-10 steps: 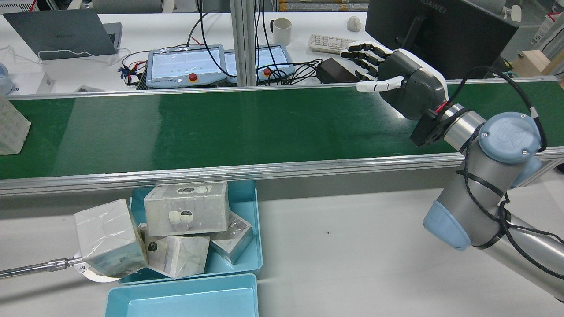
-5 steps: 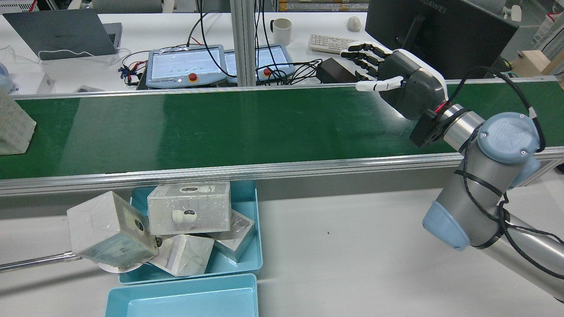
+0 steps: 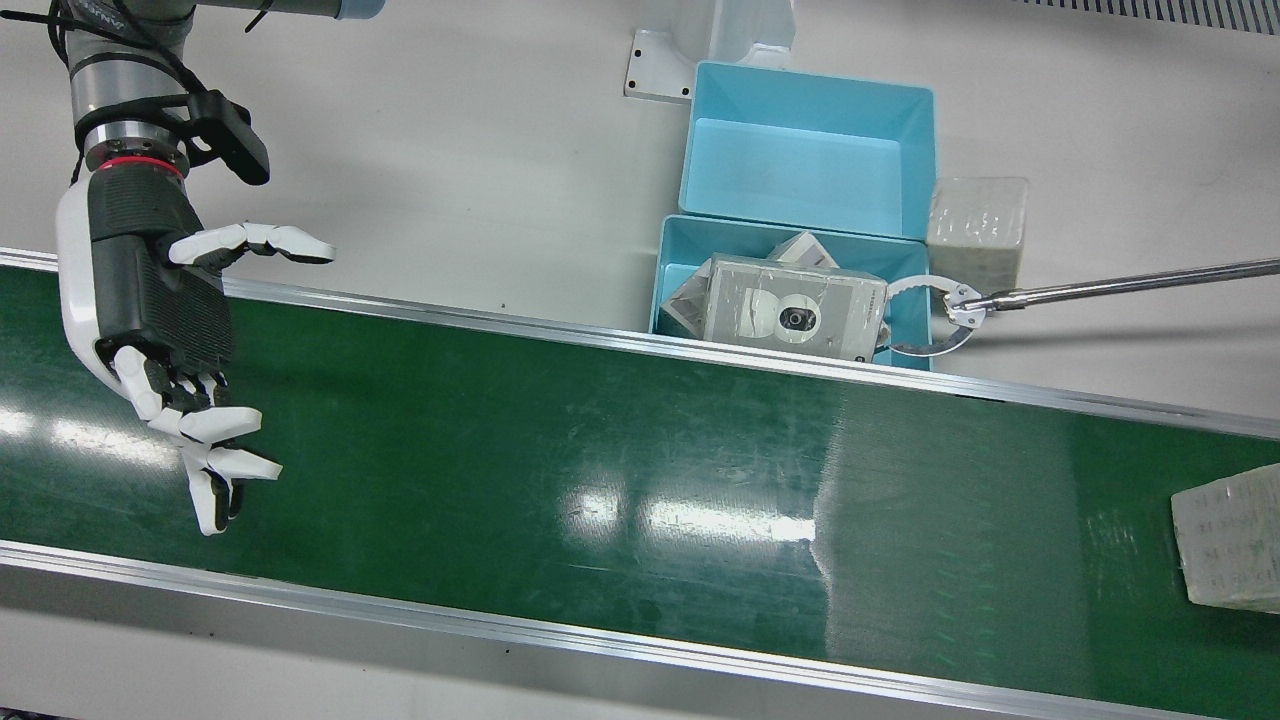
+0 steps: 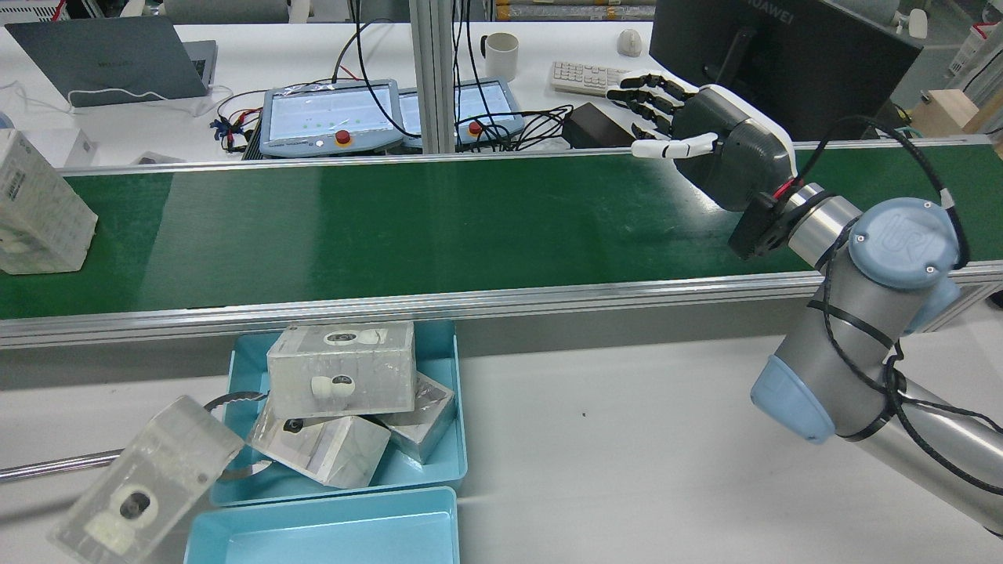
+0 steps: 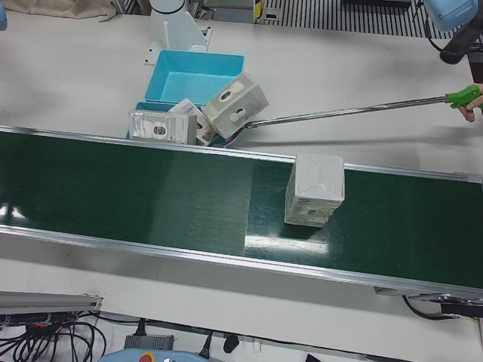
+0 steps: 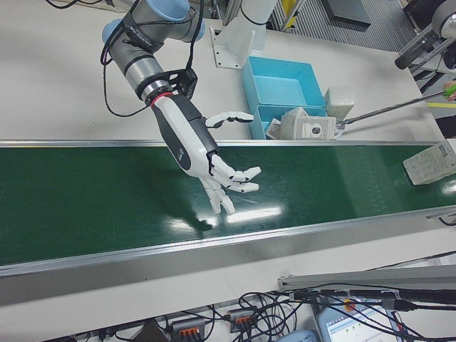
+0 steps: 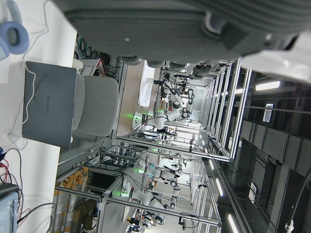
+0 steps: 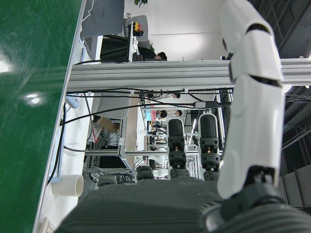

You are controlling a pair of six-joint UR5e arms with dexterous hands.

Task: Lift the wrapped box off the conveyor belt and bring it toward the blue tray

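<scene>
Advancing wrapped box (image 4: pixel 39 207) along belt (image 4: pixel 392 227)

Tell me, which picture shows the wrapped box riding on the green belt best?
The left-front view: the wrapped box stands whole in the middle of the conveyor belt. The front view and the rear view cut it off at their edges. The right-front view cuts it off at its right edge. The hand views miss it.
</scene>
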